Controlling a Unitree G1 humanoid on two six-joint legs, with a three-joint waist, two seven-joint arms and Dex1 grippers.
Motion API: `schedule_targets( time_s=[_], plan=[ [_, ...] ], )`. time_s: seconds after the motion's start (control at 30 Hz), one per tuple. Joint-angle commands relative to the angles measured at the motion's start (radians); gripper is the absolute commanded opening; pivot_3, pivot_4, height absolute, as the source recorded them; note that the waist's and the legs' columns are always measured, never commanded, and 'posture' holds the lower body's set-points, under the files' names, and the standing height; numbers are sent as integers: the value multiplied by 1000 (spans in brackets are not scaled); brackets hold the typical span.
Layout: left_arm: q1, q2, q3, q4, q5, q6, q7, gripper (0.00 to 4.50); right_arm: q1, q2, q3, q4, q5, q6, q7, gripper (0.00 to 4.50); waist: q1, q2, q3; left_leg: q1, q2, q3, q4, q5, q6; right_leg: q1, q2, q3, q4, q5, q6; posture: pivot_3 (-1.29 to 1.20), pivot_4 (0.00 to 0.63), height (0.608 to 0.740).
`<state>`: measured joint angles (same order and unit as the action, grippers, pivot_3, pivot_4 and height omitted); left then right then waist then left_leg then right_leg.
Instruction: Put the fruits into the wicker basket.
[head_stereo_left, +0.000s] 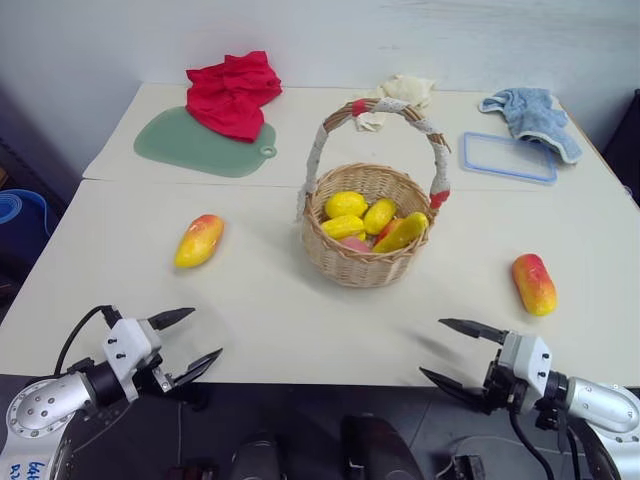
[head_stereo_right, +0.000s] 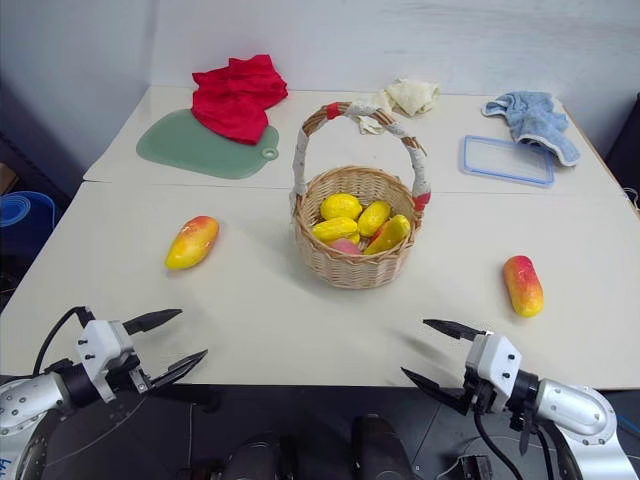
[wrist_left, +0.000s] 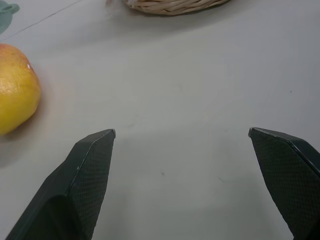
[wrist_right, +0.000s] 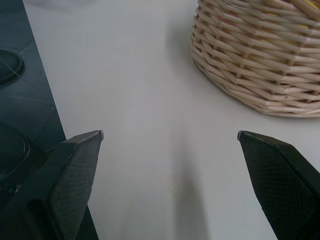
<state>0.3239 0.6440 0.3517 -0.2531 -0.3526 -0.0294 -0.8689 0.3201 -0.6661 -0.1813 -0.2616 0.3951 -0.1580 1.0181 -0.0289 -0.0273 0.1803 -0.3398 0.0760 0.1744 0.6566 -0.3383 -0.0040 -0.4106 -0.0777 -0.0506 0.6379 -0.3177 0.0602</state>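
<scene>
Left fruit (head_stereo_left: 199, 241) slants; right fruit (head_stereo_left: 534, 284) near-upright.

The pale cream surface (head_stereo_left: 300, 330) carries a round tan woven wicker basket (head_stereo_left: 366, 262), its arched handle (head_stereo_left: 318, 150) wrapped in whitish cloth with red bands. Inside lie small all-yellow lemon-like fruits (head_stereo_left: 346, 204) and something pink. Two oval fruits, yellow blending to red-orange, lie outside: the left oval fruit (head_stereo_left: 199, 241) mostly yellow, the right oval fruit (head_stereo_left: 534, 284) mostly red-orange. Behind are a crumpled red cloth (head_stereo_left: 234, 92), a flat sage-green mat (head_stereo_left: 195, 143), a cream rag (head_stereo_left: 400, 95), a light-blue towel (head_stereo_left: 533, 115) and a clear blue-rimmed lid (head_stereo_left: 509, 157). Each gripper has black fingers on a silver-grey wrist.
</scene>
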Motion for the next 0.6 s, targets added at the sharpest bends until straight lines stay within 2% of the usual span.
schedule_targets(
  time_s=[0.03, 0.3, 0.37, 0.5, 0.6],
  plan=[
    [-9, -2, 14, 3, -3, -27, 5, 4500, -4, -5, -27, 8, 9, -34, 11, 4455, 0, 0, 0, 0, 0, 0, 0, 0, 0, 0, 0, 0, 0, 0, 0, 0, 150, 740],
    [-8, 5, 14, -8, -39, 12, -10, 4500, -16, 0, -9, 35, 8, -58, 26, 4455, 0, 0, 0, 0, 0, 0, 0, 0, 0, 0, 0, 0, 0, 0, 0, 0, 150, 740],
    [-12, 8, 21, -15, -69, 37, -18, 4500, -21, 4, 2, -12, 59, 18, 15, 4455, 0, 0, 0, 0, 0, 0, 0, 0, 0, 0, 0, 0, 0, 0, 0, 0, 150, 740],
    [23, 79, 66, -54, -190, 250, -44, 4500, -61, 30, 46, -116, 135, 40, 33, 4455, -3, 0, 0, 0, 1, 0, 0, 0, 0, 0, 0, 0, 0, 0, 0, 0, 150, 740],
    [51, 120, 168, -48, -296, 418, -19, 4500, -108, 39, 63, -207, 202, 152, -38, 4455, -4, 1, 0, 0, 2, 0, 0, 0, -1, -1, 1, 0, 1, 0, 0, 0, 150, 740]
  ],
)
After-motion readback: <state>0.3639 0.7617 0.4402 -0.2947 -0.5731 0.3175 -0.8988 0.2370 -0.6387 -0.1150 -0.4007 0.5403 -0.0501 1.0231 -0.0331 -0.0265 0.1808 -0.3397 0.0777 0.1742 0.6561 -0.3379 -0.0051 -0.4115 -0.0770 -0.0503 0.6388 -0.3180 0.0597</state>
